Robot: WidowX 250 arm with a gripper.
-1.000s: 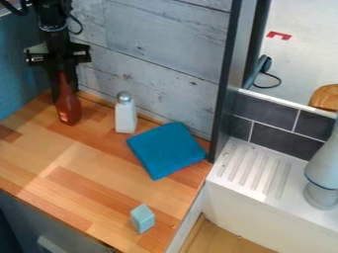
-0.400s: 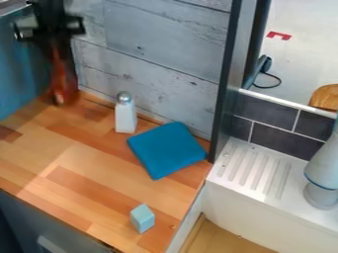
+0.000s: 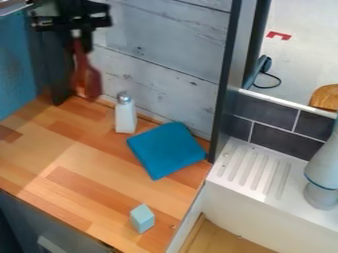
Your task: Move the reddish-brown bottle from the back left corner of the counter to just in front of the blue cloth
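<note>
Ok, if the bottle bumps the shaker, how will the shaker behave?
The shaker would probably tip if the bottle caught it high: it is tall on a narrow base. Its straight sides suggest it is stiff. The domed, shiny cap could be slippery.

Toy kitchen set up inside a workroom

Butcher-block-patterned wooden counter (image 3: 86, 170) noted; whitewashed plank-look backing wall (image 3: 165, 44) behind it; white ridged drainboard (image 3: 254, 170) beside dark grey rectangular tiles (image 3: 280, 133); black robot arm (image 3: 69, 17) over the counter; pale floor (image 3: 304, 59) bearing red tape (image 3: 278, 35) beyond.
</note>
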